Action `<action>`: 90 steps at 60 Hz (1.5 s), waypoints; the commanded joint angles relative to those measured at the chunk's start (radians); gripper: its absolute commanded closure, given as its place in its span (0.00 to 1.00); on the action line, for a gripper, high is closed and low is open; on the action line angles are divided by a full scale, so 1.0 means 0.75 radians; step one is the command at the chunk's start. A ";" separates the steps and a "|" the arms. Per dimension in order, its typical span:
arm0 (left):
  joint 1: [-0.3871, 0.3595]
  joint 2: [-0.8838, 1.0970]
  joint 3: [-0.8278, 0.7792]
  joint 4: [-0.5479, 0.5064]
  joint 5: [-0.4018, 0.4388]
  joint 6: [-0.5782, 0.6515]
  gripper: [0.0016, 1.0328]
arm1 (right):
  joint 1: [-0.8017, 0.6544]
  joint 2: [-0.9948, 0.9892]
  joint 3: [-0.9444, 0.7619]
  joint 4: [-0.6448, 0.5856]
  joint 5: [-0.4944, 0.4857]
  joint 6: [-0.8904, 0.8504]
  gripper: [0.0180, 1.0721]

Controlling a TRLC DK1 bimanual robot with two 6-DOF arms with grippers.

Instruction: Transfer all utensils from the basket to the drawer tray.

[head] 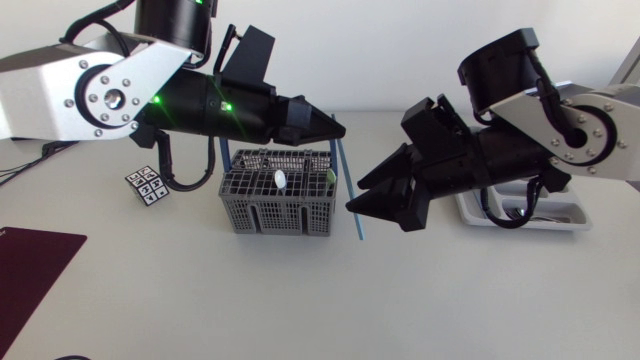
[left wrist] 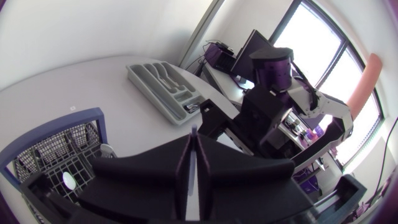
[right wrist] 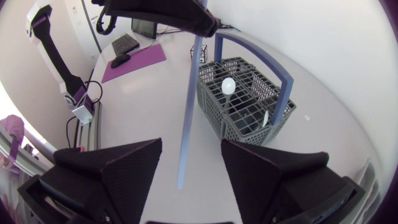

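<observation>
The grey slotted basket [head: 277, 205] with a blue handle stands mid-table; a white spoon [head: 281, 180] sticks up in it. My left gripper [head: 338, 130] is above the basket's right side, shut on the top of a long thin blue utensil [head: 350, 190] that hangs down beside the basket. My right gripper [head: 356, 194] is open, its fingers on either side of the utensil's lower part [right wrist: 185, 124] without touching it. The grey drawer tray [head: 570, 222] lies at the right, mostly behind my right arm; the left wrist view shows it [left wrist: 165, 87] beyond the basket [left wrist: 56, 149].
A small black-and-white patterned cube [head: 146, 185] lies left of the basket. A dark maroon mat [head: 30, 270] covers the front left corner. Cables [head: 20, 160] trail at the far left. Bare table stretches in front of the basket.
</observation>
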 commanded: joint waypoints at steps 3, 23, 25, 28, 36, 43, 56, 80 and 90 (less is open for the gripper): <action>0.011 0.017 0.039 -0.006 0.024 -0.031 0.96 | 0.003 0.042 0.059 -0.001 -0.042 0.056 0.51; 0.015 0.011 0.033 -0.004 0.031 -0.035 0.96 | -0.001 0.079 0.079 -0.024 -0.099 0.081 0.95; 0.015 0.011 0.033 -0.004 0.033 -0.035 0.96 | -0.001 0.081 0.079 -0.024 -0.099 0.079 0.95; 0.015 0.009 0.035 -0.004 0.033 -0.035 0.96 | 0.001 0.079 0.075 -0.024 -0.099 0.079 0.95; 0.015 0.005 0.035 -0.002 0.033 -0.041 0.89 | 0.001 0.079 0.065 -0.028 -0.099 0.079 0.95; 0.015 -0.003 0.055 0.000 0.043 -0.043 0.66 | 0.003 0.072 0.051 -0.044 -0.099 0.068 0.95; 0.076 -0.032 0.145 0.009 0.041 -0.048 0.29 | -0.048 0.060 0.012 -0.128 -0.089 -0.007 0.95; 0.269 0.029 0.217 -0.267 -0.123 0.155 0.28 | -0.502 0.081 0.010 -0.235 -0.059 -0.193 0.95; 0.295 0.076 0.188 -0.421 -0.223 0.306 0.28 | -0.713 0.254 0.131 -0.222 0.027 -0.204 0.95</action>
